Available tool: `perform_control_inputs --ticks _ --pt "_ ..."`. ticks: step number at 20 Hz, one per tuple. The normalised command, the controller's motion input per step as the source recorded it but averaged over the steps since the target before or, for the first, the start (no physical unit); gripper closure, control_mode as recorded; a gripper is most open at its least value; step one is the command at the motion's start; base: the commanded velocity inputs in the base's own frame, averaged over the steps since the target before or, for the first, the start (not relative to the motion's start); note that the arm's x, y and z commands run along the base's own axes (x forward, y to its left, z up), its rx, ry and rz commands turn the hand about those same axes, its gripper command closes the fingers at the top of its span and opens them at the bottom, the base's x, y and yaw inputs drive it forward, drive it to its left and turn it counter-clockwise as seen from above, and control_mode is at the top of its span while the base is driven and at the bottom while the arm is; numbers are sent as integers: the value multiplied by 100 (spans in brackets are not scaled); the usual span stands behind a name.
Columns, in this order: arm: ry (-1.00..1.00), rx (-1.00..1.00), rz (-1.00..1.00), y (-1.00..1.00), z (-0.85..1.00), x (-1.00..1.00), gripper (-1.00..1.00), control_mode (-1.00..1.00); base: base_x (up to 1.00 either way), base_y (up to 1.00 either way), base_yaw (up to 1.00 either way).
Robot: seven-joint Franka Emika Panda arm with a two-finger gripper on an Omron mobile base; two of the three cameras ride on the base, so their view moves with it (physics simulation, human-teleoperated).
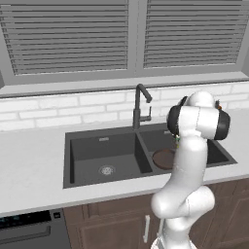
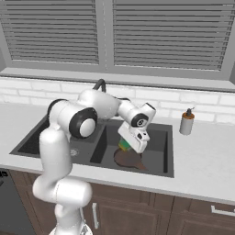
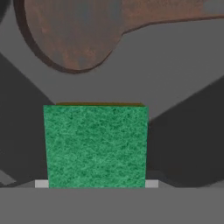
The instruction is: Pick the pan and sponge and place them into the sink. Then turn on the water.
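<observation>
- We see the gripper (image 2: 125, 146) low over the right basin of the sink (image 2: 169, 153), with the sponge (image 3: 96, 146) between its jaws; the hand view shows the green face filling the gap, so we judge the jaws pinched on its two sides, though the tips themselves are hidden under it.
- The sponge reads as light and soft; it will squash under pressure and spring back, so a grip across its short sides, as here, suits it, and it can be dropped without harm.
- The pan (image 2: 128, 159) lies flat on the floor of the right basin, in front of the held sponge, its short handle pointing toward the front right corner of the basin.
- The pan looks stiff and heavier, with a smooth rim; its handle would be the place to take hold, but we judge it already placed.
- The faucet (image 1: 140, 108) stands behind the divider between the basins; we see no stream from its spout.
- The left basin holds nothing but its drain (image 1: 107, 170).
- The counter (image 1: 29, 165) is pale and flat, with a soap dispenser (image 2: 186, 121) to the right of the sink.
- Behind run a white tile backsplash (image 1: 58, 109) and a blinded window (image 1: 68, 36).
- Room above the basin looks ample; the faucet neck is the nearest thing to mind.
</observation>
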Motion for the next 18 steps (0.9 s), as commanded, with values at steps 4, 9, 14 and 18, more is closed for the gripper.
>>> perform_control_inputs --ticks 4,9,14,18 --pt "7 0 0 -31 -49 35 100 -100 0 0 0" --pt "1 0 4 -11 -29 13 100 -100 0 0 0" --pt "0 0 4 -3 -29 1 100 -100 0 0 0" --pt "0 0 3 -9 -39 0 100 -100 0 0 0"
